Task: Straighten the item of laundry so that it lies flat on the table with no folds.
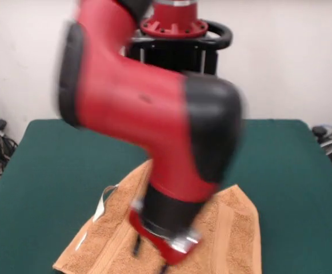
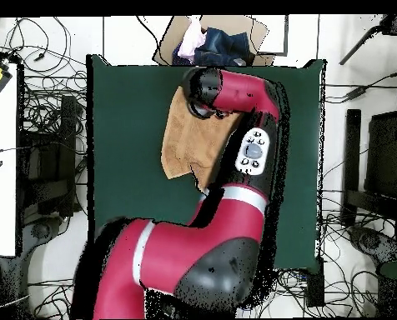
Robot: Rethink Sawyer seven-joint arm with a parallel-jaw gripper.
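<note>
Orange-tan towel [image 1: 231, 225] lies rumpled on dark green surface [image 1: 51, 165], near front edge in front view, white tag [image 1: 100, 208] at its left edge. Red and black arm [image 1: 154, 108] reaches down over towel. Claw [image 1: 154, 254] low at towel, blurred; it is open. Open cardboard box [image 2: 223, 37] beyond surface holds clothing.

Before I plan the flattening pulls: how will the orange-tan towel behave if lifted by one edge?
The towel would probably droop limply, since it already lies in soft folds. Its looped terry pile likely grips the green table, so dragging may bunch it. It looks light.
</note>
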